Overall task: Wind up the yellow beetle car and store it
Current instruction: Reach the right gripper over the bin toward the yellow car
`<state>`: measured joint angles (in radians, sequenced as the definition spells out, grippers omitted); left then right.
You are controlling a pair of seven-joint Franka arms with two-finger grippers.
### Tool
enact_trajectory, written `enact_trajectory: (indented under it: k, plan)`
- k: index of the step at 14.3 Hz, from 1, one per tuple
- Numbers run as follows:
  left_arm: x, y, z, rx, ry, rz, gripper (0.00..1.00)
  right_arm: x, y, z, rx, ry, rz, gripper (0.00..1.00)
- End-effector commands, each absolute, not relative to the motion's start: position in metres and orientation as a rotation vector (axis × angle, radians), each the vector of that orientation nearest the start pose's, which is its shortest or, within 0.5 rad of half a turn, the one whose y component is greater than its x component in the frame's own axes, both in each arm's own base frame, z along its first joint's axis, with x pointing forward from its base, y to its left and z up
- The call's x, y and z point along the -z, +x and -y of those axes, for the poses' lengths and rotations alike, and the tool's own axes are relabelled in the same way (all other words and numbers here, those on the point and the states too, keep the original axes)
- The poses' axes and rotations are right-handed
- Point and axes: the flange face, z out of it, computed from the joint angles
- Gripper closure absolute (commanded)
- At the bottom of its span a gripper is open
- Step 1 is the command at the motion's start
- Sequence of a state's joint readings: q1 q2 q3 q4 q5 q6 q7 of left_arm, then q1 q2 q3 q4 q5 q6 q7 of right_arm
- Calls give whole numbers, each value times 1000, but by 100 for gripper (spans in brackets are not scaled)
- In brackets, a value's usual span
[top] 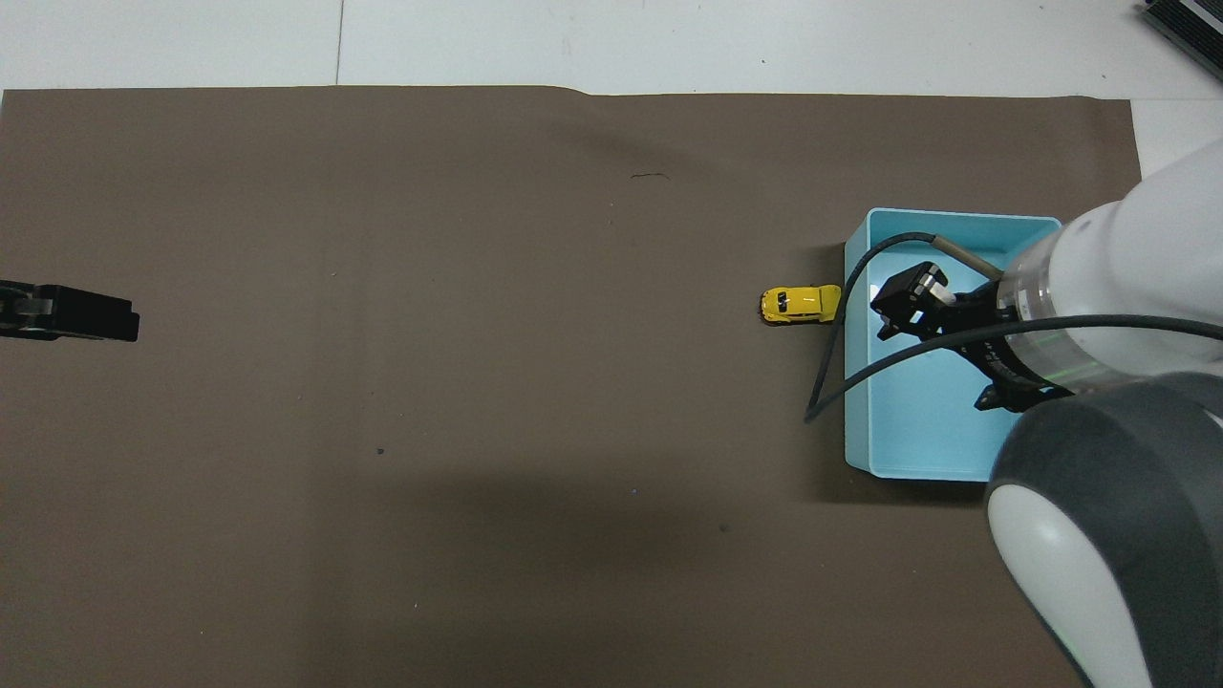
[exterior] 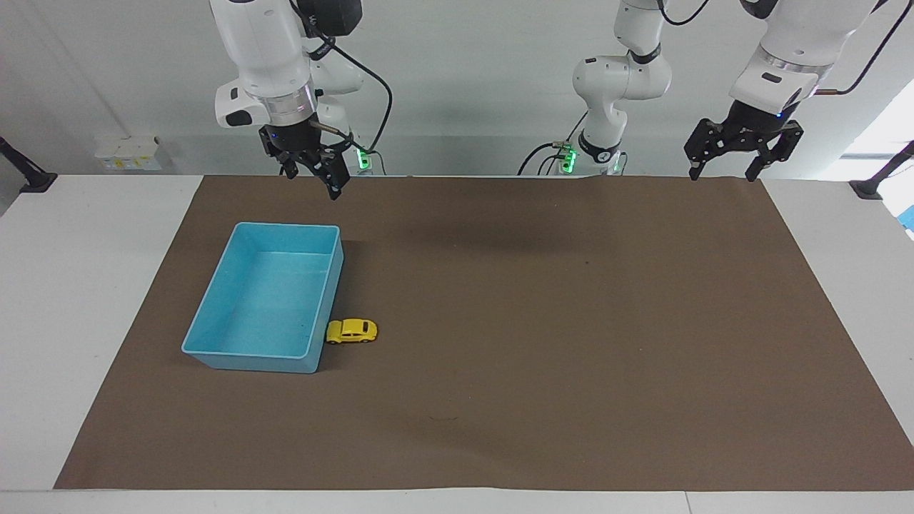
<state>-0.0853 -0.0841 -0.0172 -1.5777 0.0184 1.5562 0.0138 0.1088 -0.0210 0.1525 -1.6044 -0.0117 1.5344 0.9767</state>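
Yellow beetle car sits on brown mat, touching blue bin wall at the corner farther from robots. Right gripper up over blue bin, fingers spread, empty. Left gripper waits well apart from bin, fingers spread.

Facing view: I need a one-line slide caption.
Yellow toy car beside blue bin; both open grippers, right and left, raised.

The brown mat looks like matt paper, faintly creased, over a smooth white tabletop. The blue bin is glossy plastic with a reflective floor. The yellow beetle car has a shiny painted finish.
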Motion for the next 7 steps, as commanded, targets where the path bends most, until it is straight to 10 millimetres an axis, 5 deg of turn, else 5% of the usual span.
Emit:
enact_trajectory:
  k: [1, 7]
  plan:
    - [-669, 518, 49, 116, -3124, -189, 0, -619, 516, -144, -39, -2891, -1302, 0]
    - [-669, 518, 49, 116, -3124, -189, 0, -605, 520, -162, -33, -2734, -1638, 0]
